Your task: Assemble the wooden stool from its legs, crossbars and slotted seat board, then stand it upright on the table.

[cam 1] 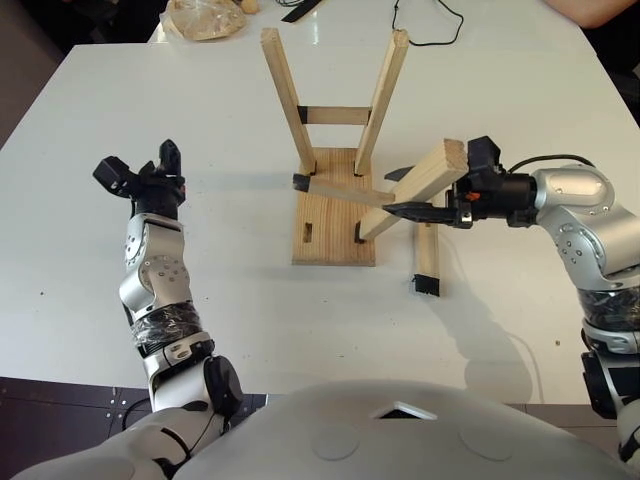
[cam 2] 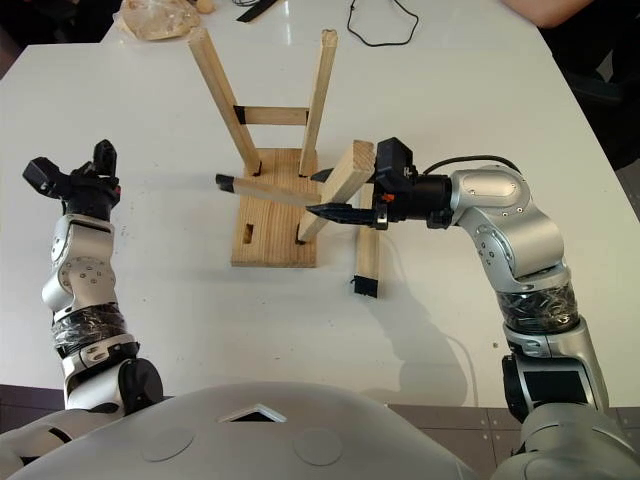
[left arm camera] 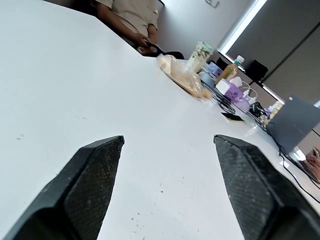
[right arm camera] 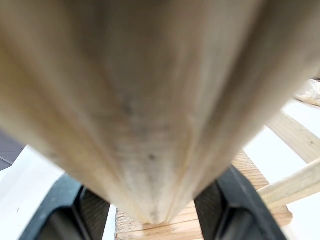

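Centrally on the white table (cam 1: 120, 90): seat board (cam 1: 335, 250), lying flat with its slots facing up. Left leg (cam 1: 285, 95) and right leg (cam 1: 385, 95) stand in the two far slots, leaning apart toward their upper ends. They are joined partway up by a short crossbar (cam 1: 336, 115). One slot (cam 1: 308, 233) at the board's near left corner is open, with nothing in it. Third leg (cam 1: 440, 172): held off the table and tilted, its lower end at the board's near right corner and its upper end raised toward the robot's right. Right gripper (cam 1: 415, 192): closed around this third leg at about mid-length. In the right wrist view the black fingers (right arm camera: 90, 210) press the wood from both sides. Thin bar (cam 1: 345, 192): black-tipped, running from near the foot of the left leg across the board to the third leg. Whether it is seated in that leg cannot be told. Loose leg (cam 1: 427, 255): flat on the table just beside the board's right edge, with a black cap at its near end. Left gripper (cam 1: 150, 172): well to the left of the board above bare tabletop, fingers (left arm camera: 90, 190) spread wide and holding nothing. Far edge of the table: a crumpled bag (cam 1: 205, 18) and a black cable (cam 1: 430, 25).
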{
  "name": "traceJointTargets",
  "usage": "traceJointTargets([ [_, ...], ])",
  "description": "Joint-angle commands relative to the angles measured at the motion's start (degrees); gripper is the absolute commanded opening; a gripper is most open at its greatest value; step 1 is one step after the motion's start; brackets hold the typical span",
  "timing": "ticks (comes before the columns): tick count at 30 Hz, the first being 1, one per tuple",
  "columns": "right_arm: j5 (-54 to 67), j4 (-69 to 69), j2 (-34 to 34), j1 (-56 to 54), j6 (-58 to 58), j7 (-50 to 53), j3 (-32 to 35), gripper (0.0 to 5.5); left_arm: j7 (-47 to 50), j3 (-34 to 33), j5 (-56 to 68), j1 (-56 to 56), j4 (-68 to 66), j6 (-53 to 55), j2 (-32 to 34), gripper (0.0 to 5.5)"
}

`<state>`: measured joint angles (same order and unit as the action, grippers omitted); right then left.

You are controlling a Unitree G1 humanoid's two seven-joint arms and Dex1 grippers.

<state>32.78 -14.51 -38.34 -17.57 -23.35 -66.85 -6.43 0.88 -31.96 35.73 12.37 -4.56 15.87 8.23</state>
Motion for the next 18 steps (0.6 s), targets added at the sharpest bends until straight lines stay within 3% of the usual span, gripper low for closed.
traceJointTargets([
  [1,-1.44,2.29,-1.46,-0.12,-0.24,-1.61,-0.27,2.04,1.54,-0.18,-1.93,0.36,-2.09,-2.41,-0.3,3.32],
  [6,-3.62,4.08,-1.31,-0.16,0.82,-1.31,-1.47,2.04,1.29,0.71,-2.87,0.29,-2.86,-3.71,-0.3,3.32],
  [18,-13.04,15.45,1.25,1.62,7.03,0.22,-11.43,2.04,0.84,4.14,-3.86,1.06,-3.85,-5.14,-3.08,3.32],
])
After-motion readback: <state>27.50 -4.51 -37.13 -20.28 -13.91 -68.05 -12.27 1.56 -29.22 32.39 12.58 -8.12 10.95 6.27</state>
